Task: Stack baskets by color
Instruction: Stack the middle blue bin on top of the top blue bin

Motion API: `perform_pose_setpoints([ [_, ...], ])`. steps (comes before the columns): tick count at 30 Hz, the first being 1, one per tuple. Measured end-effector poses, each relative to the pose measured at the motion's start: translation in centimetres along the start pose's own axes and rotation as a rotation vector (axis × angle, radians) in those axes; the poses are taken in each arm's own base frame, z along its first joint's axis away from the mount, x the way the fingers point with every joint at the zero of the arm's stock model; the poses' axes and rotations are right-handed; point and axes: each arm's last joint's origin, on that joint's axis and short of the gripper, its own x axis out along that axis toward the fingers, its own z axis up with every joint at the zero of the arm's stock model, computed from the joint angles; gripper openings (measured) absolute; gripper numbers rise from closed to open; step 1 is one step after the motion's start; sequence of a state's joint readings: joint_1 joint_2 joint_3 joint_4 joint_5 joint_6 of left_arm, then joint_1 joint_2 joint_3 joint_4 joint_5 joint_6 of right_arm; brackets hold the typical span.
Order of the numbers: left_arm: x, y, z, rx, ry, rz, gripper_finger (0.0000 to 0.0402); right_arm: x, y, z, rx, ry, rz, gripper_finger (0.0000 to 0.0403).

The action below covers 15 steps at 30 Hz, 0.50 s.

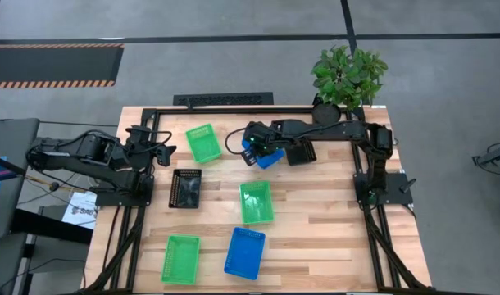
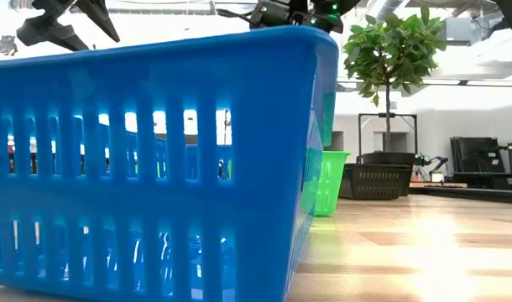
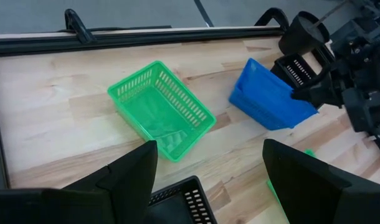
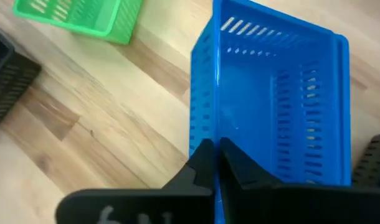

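Blue slotted plastic basket (image 4: 277,106) near the counter's far edge: right jaws clamp its wall, left jaws wide; lifting toward its blue mate (image 1: 245,251) likely follows.

Grey floor (image 1: 447,90); hazard-striped mat (image 1: 53,64); potted tree (image 2: 390,59); white wall (image 2: 483,117).

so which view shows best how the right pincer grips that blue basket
Right wrist view: the right pincer is shut on the blue basket wall. The high view shows it mostly hidden under the arm, the left wrist view from afar. The low view doesn't show it clearly.
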<state>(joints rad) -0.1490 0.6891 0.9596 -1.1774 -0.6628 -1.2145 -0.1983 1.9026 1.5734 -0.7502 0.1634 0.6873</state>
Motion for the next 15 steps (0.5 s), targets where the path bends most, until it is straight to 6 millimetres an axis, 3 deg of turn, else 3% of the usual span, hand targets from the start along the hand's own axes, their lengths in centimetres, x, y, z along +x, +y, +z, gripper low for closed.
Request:
perform_pose_setpoints([
  [15,0.0,0.0,0.0,0.003,-0.005,0.001,0.0278,-4.5,1.8,1.4,-0.105,-0.094,-0.102,0.0002],
])
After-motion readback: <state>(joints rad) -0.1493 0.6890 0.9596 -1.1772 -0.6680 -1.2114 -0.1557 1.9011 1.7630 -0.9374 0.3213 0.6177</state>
